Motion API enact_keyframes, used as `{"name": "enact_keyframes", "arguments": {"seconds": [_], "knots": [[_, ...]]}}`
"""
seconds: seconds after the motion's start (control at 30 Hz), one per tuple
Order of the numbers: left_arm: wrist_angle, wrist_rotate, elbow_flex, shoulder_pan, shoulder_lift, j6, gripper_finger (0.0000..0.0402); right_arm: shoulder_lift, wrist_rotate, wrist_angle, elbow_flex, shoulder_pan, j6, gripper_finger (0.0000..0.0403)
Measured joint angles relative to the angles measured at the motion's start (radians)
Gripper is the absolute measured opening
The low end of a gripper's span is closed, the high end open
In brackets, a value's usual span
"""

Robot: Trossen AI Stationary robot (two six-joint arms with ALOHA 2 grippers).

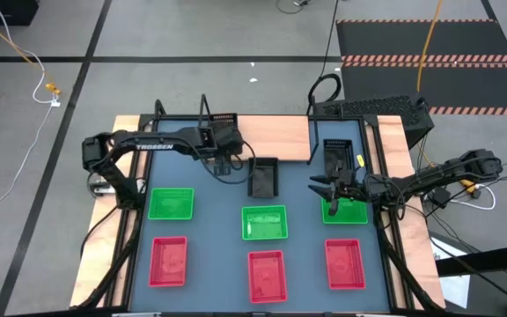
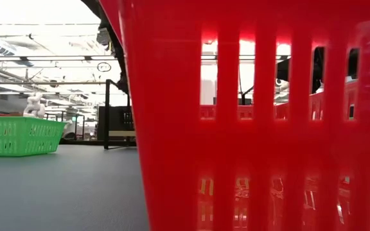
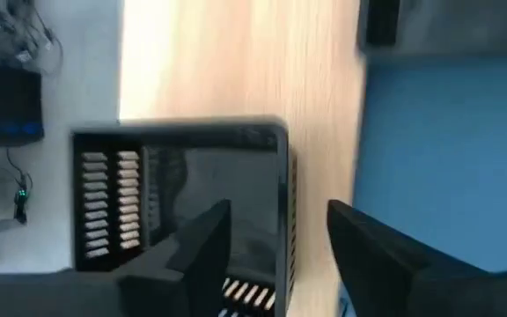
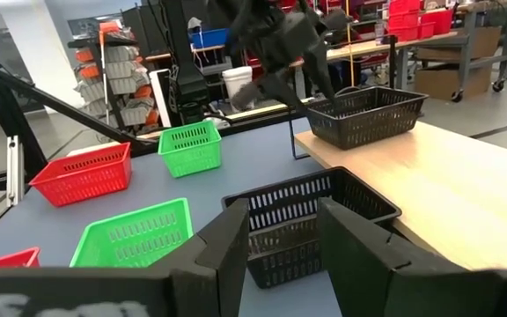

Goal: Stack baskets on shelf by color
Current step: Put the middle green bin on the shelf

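The shelf is a light wooden board at the table's far edge. One black basket stands on it. My left gripper hovers open over that basket's near wall, one finger above its inside and one outside, touching nothing. A second black basket sits on the table just in front of the shelf, and a third at the far right. My right gripper is open above the right green basket and points at the second black basket. Green baskets and three red baskets stand in rows nearer me.
The shelf's black wire legs stand on the table at its ends. A red basket fills most of the low view. A large black box lies beyond the table's far right corner. Bare tabletop shows between the baskets.
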Motion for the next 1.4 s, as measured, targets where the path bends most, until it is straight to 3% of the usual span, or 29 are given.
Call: {"name": "enact_keyframes", "arguments": {"seconds": [0.1,0.33,0.57,0.73,1.0,1.17,1.4], "knots": [[0.018,0.058,0.001,-0.031,-0.041,-0.043,0.0219,0.000,-0.022,0.008,0.000,0.001,-0.019,0.0130],[0.236,0.370,0.002,-0.151,-0.066,-0.105,0.0232,0.000,-0.058,0.008,0.000,0.002,-0.023,0.0130],[0.415,0.329,0.001,-0.258,-0.001,-0.148,0.0232,0.000,-0.058,0.060,0.000,0.006,-0.063,0.0130],[0.423,0.259,0.001,-0.294,0.009,-0.168,0.0232,0.000,-0.059,0.115,0.000,0.040,-0.114,0.0130],[0.454,0.258,0.001,-0.339,-0.003,-0.345,0.0232,0.022,-0.060,0.073,0.054,0.089,-0.236,0.0130],[0.307,0.287,0.000,-0.387,0.017,-0.178,0.0232,0.079,-0.026,0.112,0.066,0.093,-0.230,0.0130],[0.106,0.302,0.001,-0.512,0.016,0.211,0.0217,0.147,-0.006,0.115,0.067,0.093,-0.255,0.0130]]}}
